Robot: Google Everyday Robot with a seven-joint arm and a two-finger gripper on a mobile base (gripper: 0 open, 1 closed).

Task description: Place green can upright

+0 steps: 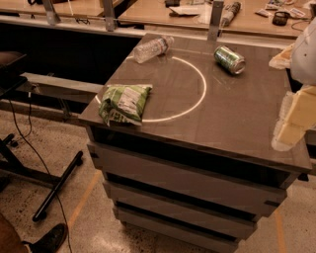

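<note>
The green can (pixel 229 60) lies on its side at the far right of the grey table top (pixel 232 118), just outside the white circle (pixel 202 94) painted on it. Its silver end faces the front right. My gripper (pixel 292 121) hangs at the right edge of the view, over the table's right side, well in front of and to the right of the can. It touches nothing I can see, and part of it is cut off by the frame.
A clear plastic bottle (pixel 153 48) lies on its side at the far left of the table. A crinkled green-and-white snack bag (pixel 124 103) lies near the front left corner. Wooden desks (pixel 163 12) stand behind, and a chair base (pixel 54 190) is on the floor at left.
</note>
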